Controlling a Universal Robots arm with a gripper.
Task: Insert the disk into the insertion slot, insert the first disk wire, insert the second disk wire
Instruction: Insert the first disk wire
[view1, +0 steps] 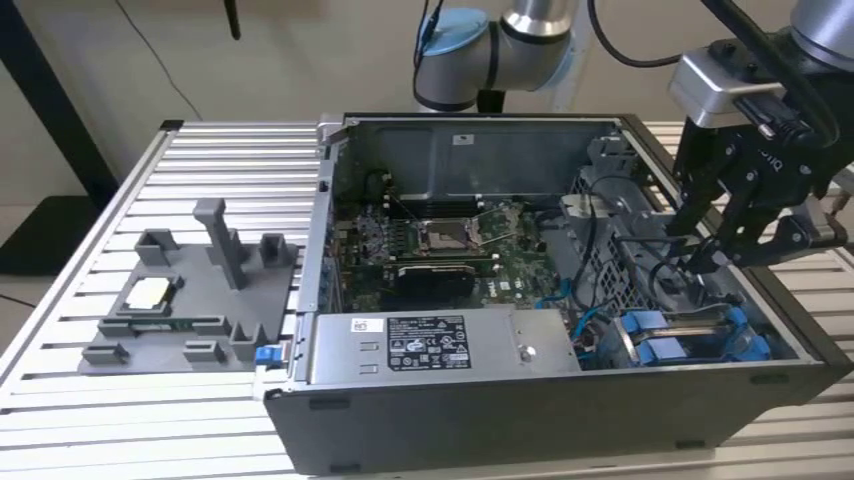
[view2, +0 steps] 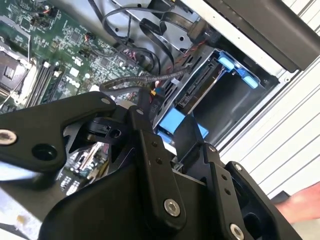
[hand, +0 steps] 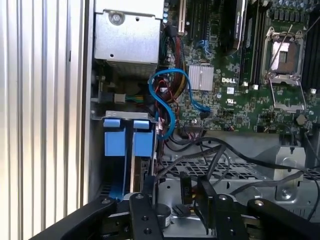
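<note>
Gripper (view2: 162, 120) hovers, jaws apart, just above loose black cables (view2: 145, 30). No disk sits in the insertion slot (view2: 235, 107). Descending, it may snag cables.

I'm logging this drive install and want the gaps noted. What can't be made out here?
Insertion slot: exterior view, its lower part is hidden behind the case wall.
Black cables: first wrist view, their ends run behind the gripper.
Pinkish shape: second wrist view, cut off by the picture's edge, unidentifiable.
</note>
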